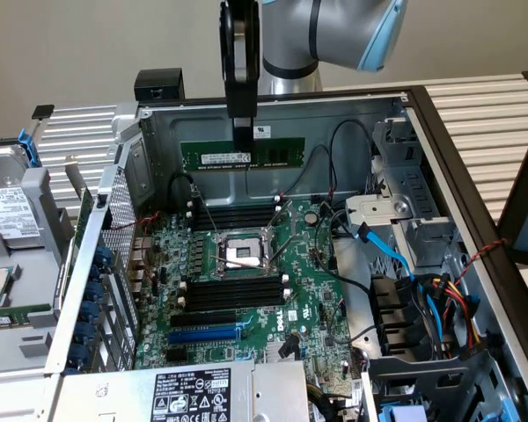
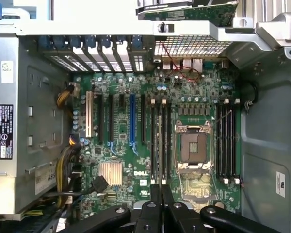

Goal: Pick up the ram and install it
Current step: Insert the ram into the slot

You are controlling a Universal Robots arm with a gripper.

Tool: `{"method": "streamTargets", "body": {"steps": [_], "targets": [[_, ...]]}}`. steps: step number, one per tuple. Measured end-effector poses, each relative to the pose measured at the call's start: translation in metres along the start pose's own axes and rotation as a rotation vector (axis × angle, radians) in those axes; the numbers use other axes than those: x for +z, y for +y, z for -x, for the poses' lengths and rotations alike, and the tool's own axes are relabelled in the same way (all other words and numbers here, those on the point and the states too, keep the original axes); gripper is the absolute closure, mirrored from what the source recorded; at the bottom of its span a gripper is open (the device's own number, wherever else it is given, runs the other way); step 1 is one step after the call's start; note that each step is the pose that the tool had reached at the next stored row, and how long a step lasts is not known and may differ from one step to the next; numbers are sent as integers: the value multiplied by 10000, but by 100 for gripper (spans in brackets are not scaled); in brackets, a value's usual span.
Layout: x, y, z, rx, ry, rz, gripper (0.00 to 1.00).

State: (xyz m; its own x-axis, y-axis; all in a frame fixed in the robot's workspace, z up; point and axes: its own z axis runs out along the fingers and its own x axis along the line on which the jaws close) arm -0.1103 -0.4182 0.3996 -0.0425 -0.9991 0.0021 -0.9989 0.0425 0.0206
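Observation:
The ram (image 1: 273, 156), a long green stick with a white label, hangs level above the open computer case, in front of its back wall. My gripper (image 1: 243, 139) comes down from above and is shut on the stick's middle. Below lies the green motherboard (image 1: 308, 290), with long black slots (image 1: 233, 215) behind the CPU socket (image 1: 244, 253) and more black slots (image 1: 233, 294) in front of it. In the wrist view my gripper (image 2: 161, 196) is pinched together over the board, near the black slots (image 2: 160, 141) beside the socket (image 2: 194, 148).
A blue expansion slot (image 1: 207, 334) lies near the power supply (image 1: 194, 391). Blue and black cables (image 1: 396, 255) and drive bays crowd the exterior view's right. A parts tray with a hard drive (image 1: 9, 215) sits at the left. Metal case walls (image 1: 352, 132) enclose the board.

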Motion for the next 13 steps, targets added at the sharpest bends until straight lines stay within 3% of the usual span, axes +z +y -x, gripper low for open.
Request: {"method": "streamTargets", "body": {"steps": [7, 13], "targets": [[126, 6, 23, 2, -8, 1, 88], [238, 113, 145, 3, -13, 1, 88]]}}
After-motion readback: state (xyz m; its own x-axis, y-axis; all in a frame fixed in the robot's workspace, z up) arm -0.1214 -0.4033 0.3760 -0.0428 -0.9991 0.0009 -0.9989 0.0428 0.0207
